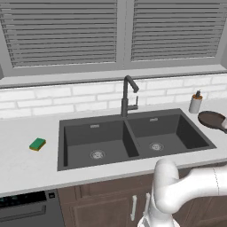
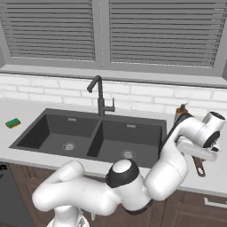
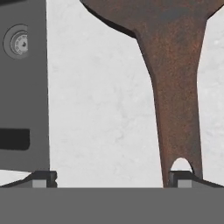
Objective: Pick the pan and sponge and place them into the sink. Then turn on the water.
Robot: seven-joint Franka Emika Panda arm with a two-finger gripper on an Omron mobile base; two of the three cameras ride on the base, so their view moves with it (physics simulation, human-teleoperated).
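no readable text, no labels, no brands, no numbers, no signs on any surface

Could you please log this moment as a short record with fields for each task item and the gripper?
pan: on the counter right of the sink, handle toward the hand, not yet lifted
sponge: on the counter left of the sink, untouched
sink: both basins hold nothing
faucet: no water running
gripper: open, above the pan's handle, one fingertip at the handle's end
soap bottle: upright behind the pan
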